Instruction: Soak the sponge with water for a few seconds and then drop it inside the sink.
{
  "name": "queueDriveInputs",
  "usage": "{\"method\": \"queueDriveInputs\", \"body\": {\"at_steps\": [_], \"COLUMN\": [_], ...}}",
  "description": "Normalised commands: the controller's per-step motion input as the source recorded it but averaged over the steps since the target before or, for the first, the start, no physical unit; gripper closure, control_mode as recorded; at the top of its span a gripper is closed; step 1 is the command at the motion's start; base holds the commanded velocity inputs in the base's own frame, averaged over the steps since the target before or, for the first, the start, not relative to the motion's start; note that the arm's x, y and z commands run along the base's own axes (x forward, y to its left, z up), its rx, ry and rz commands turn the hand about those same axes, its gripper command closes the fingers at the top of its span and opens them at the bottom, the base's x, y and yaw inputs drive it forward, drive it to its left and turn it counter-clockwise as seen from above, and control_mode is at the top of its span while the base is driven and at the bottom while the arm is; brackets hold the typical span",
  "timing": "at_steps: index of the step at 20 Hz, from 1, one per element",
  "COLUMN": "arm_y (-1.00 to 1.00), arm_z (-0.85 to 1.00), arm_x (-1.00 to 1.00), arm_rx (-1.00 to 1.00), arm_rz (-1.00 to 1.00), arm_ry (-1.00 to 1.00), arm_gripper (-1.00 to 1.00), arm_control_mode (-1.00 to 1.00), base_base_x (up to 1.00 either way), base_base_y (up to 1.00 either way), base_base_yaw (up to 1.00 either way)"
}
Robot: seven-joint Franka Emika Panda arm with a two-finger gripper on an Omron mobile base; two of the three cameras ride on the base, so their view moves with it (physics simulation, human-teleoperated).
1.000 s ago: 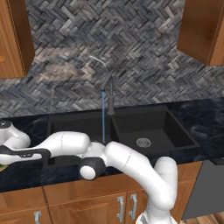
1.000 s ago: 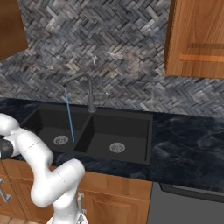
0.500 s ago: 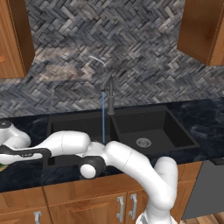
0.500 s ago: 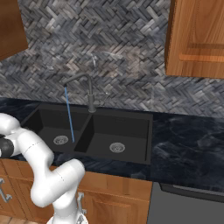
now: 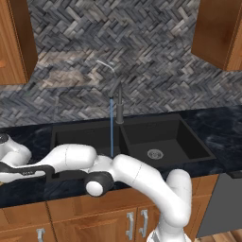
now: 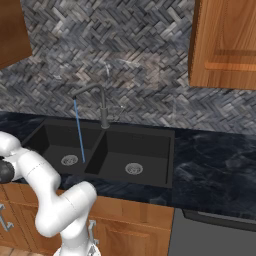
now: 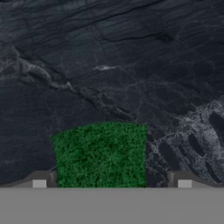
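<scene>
The sponge lies green side up on the dark marbled countertop. My gripper is open just above it. The left fingertip stands close beside the sponge, and the right one has a gap to it. In the left base view my arm stretches far left over the counter, and a yellow sliver of the sponge peeks out under the hand. A thin blue stream of water runs from the faucet into the left basin of the black sink.
Wooden wall cabinets hang at the upper left and upper right. A herringbone tile backsplash rises behind the sink. More dark counter runs to the right of the sink, with a grey appliance front below it.
</scene>
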Motion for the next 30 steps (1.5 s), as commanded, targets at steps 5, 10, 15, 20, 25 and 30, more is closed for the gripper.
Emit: {"method": "queueDriveInputs", "body": {"at_steps": [5, 10, 15, 20, 25, 30], "arm_y": [0.00, 0.00, 0.00, -0.04, -0.30, -0.42], "arm_z": [-0.16, -0.11, 0.00, 0.02, 0.29, 0.47], "arm_x": [0.00, 0.00, 0.00, 0.00, -0.09, -0.15], "arm_rx": [0.00, 0.02, 0.01, 0.00, 0.00, 0.00], "arm_rz": [0.00, 0.00, 0.00, 0.00, 0.00, 0.01], "arm_ry": [0.00, 0.04, 0.02, -0.02, -0.05, 0.00], "arm_gripper": [1.00, 1.00, 1.00, 1.00, 1.00, 1.00], "arm_control_mode": [-1.00, -1.00, -1.00, -1.00, -1.00, -1.00], "base_base_x": [0.00, 0.00, 0.00, 0.00, 0.00, 0.00], "base_base_y": [0.00, 0.00, 0.00, 0.00, 0.00, 0.00], "base_base_yaw": [0.00, 0.00, 0.00, 0.00, 0.00, 0.00]}}
